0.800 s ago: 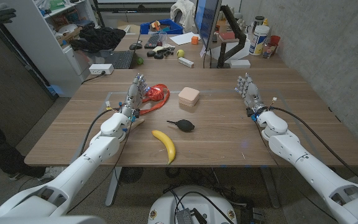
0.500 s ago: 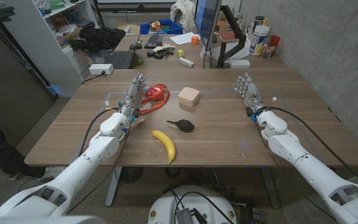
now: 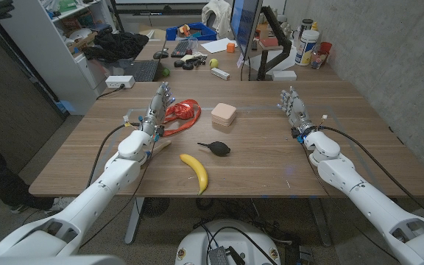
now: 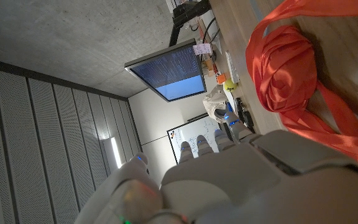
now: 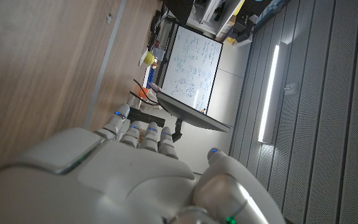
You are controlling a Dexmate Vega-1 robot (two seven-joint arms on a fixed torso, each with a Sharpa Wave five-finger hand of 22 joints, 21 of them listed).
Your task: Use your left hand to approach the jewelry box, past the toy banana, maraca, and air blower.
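The jewelry box [image 3: 223, 115], a small pale-pink squarish case with rounded corners, sits closed on the wooden counter [image 3: 271, 158] toward its far middle, just beside a bundle of red ribbon-like material [image 3: 182, 112] that may be the maraca, though the pictures do not settle that. The left robot hand [image 3: 157, 107] stands at the far left of the counter, fingers apart and pointing level, away from the robot, holding nothing, close against the red bundle's outer side. The right robot hand [image 3: 291, 103] waits well apart on the opposite side, fingers likewise spread and empty. Nearer the robot lie the yellow toy banana [image 3: 195, 171] and the small black air blower [image 3: 215, 147], both on the near side of the box.

To make the approach cleanly, the left robot hand would probably do best to lift over the red bundle rather than push through it, then travel across toward the box's near-left corner, keeping fingers raised so loose ribbon loops are not dragged along. The blower and banana lie off that line and should need no detour.

A whiteboard [image 5: 194, 65] carries writing too small to read; no brand or label is legible.
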